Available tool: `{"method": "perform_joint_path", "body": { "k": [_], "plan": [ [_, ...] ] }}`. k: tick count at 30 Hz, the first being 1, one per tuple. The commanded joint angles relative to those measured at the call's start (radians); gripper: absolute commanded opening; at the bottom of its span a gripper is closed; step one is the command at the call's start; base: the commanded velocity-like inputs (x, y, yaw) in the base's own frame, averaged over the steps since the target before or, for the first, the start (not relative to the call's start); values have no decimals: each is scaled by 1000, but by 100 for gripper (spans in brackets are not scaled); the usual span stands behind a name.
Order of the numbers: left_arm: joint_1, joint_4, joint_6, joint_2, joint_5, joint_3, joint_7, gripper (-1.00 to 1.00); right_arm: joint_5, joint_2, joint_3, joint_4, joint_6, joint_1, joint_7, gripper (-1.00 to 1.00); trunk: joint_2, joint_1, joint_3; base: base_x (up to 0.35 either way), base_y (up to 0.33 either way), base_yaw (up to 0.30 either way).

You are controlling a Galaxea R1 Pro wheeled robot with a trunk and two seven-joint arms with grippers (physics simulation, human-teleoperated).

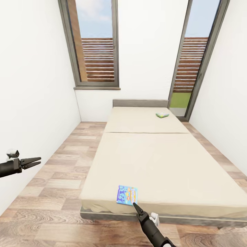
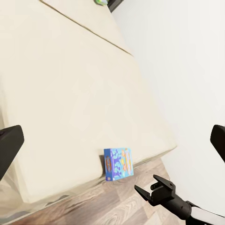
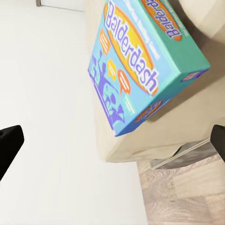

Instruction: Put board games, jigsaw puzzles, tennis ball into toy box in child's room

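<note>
Slatted wooden fence (image 1: pixel 98 58) and grass (image 1: pixel 180 99) outside.

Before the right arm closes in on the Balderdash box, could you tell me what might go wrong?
The Balderdash box lies flat near the bed's foot edge, so the right gripper could nudge it further onto the mattress or off it. Flat on soft bedding, it may be awkward to pinch.

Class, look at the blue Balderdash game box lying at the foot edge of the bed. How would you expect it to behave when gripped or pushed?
The Balderdash box looks fairly thick, flat-sided and printed, so probably stiff and light. Its glossy-looking cover may slip in the right tool. Lying flat near the bed edge, it should slide rather than roll, and might drop off.
</note>
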Motion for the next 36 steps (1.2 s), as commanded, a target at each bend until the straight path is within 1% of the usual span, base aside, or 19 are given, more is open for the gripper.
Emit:
{"method": "perform_joint_path", "body": {
  "k": [1, 15, 29, 36],
  "plan": [
    [-1, 0, 11, 0, -1, 0, -4, 100, -10, 0, -2, 0, 10, 0, 3, 100, 0, 0, -1, 44, 8, 0],
    [0, 0, 11, -1, 0, 0, -4, 100, -14, 0, -2, 1, 10, 0, 2, 100, 0, 0, -1, 33, 2, 0],
    [0, 0, 11, -1, -1, 0, -4, 100, -15, 0, -3, 1, 10, 0, 2, 100, -98, 54, -45, 0, 0, 0],
    [0, 0, 11, 0, 0, 0, -4, 100, -15, 0, -3, 2, 9, 0, 2, 100, -98, 54, -45, 0, 0, 0]
  ]
}}
